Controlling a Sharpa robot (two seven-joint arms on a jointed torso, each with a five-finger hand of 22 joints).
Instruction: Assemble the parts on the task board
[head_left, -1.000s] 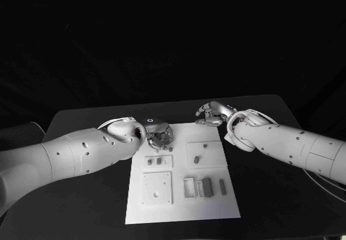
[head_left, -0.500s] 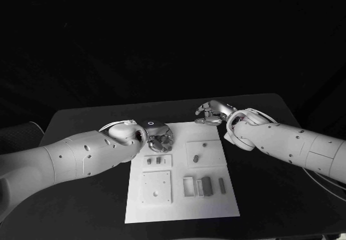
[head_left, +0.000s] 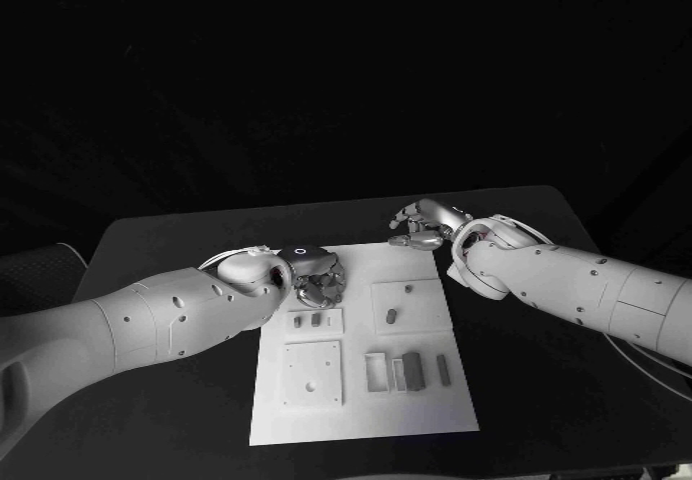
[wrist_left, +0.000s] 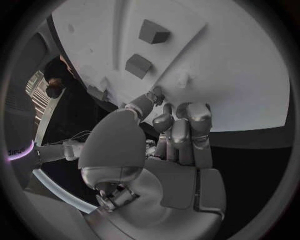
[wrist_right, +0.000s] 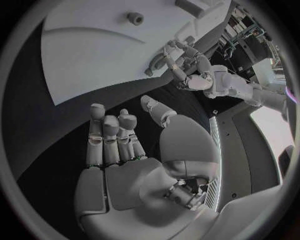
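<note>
You've got the task board (head_left: 361, 400) mid-table (head_left: 173, 235). Left robot hand (head_left: 320, 280) sits over its far-left corner, fingers curled, grip unclear. Right robot hand (head_left: 423, 228) hovers at the far edge, fingers apart, empty. Two parts (head_left: 307, 321) sit just near of the left hand.

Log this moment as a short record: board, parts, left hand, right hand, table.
board: white task board lying flat in the middle of the table
parts: small grey parts in the board's raised trays
left hand: left hand over the board's far left corner, fingers curled in; cannot tell whether it holds anything
right hand: right hand over the table just beyond the board's far right corner, fingers apart, holding nothing
table: black table
</note>
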